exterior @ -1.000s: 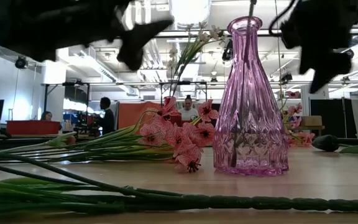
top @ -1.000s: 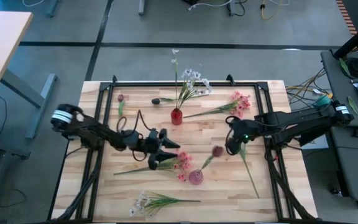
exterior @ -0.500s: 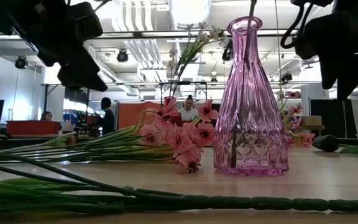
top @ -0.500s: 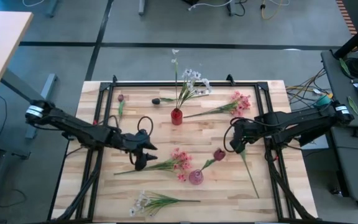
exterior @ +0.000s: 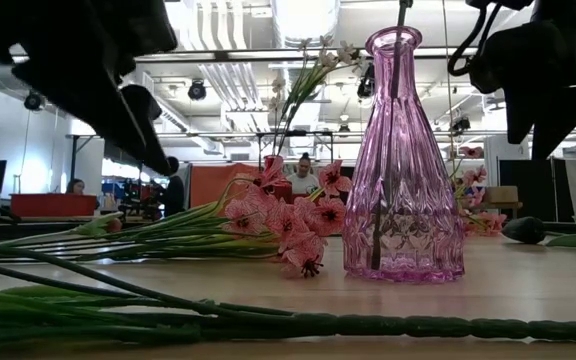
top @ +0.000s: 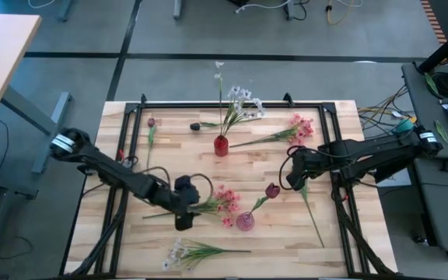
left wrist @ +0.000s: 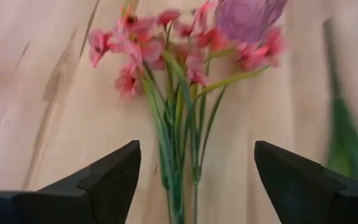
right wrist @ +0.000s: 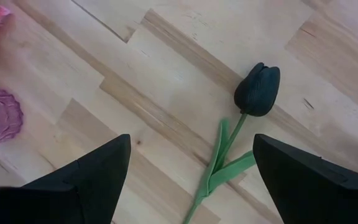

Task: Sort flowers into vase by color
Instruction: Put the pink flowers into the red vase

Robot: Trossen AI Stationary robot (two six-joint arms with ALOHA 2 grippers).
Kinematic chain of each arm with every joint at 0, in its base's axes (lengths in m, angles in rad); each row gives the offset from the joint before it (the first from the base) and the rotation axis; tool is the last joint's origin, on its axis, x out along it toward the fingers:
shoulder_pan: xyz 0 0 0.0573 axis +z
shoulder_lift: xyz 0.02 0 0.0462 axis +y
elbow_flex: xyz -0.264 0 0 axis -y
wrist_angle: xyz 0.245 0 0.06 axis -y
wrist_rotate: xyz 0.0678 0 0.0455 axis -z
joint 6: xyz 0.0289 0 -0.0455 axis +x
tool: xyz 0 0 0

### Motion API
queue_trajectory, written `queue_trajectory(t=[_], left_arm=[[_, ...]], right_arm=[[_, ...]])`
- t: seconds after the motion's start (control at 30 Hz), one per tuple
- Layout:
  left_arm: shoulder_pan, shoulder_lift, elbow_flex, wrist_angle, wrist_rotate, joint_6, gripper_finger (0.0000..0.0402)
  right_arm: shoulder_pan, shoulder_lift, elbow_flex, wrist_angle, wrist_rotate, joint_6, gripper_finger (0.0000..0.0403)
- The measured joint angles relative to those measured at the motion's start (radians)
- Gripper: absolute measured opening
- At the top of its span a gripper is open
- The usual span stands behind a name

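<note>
Wooden desk [top: 131, 233] carried scattered flowers; left gripper [left wrist: 194, 180] hung, jaws spread, over pink flowers [left wrist: 166, 56]; right gripper [right wrist: 188, 180] jaws spread above dark tulip [right wrist: 258, 89].

Lying on the counter [top: 131, 241]: flower bunch [top: 208, 204] beside the near vase [top: 245, 222], spray [top: 197, 251] lying in front, another vase [top: 221, 145] standing behind.

**Flowers spread over the wooden table, both arms reaching in**

At centre stands a red vase [top: 221, 145] holding white sprays [top: 239, 101]. Toward 5 o'clock sits a pink vase [top: 245, 222], pink blossoms [top: 225, 201] lying at its 10 o'clock. The left gripper [top: 183, 215] hovers over their stems; the right gripper [top: 293, 178] waits at 3 o'clock.
</note>
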Motion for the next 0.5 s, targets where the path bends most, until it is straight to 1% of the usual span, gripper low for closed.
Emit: queue_trajectory(t=[0.17,0.27,0.4,0.5], left_arm=[[-0.018,0.147,0.102,-0.116,-0.045,-0.003,0.0295],[-0.023,0.213,0.147,-0.154,-0.049,-0.015,0.0291],[-0.024,0.271,0.175,-0.154,-0.048,-0.024,0.0287],[-0.024,0.288,0.177,-0.152,-0.049,-0.041,0.0281]], right_arm=[[0.0,0.002,0.0,0.0,0.0,-0.016,0.0329],[0.0,0.003,0.0,0.0,0.0,-0.024,0.0329],[0.0,0.003,0.0,0.001,0.0,-0.034,0.0329],[0.0,0.003,0.0,0.002,0.001,-0.039,0.0329]])
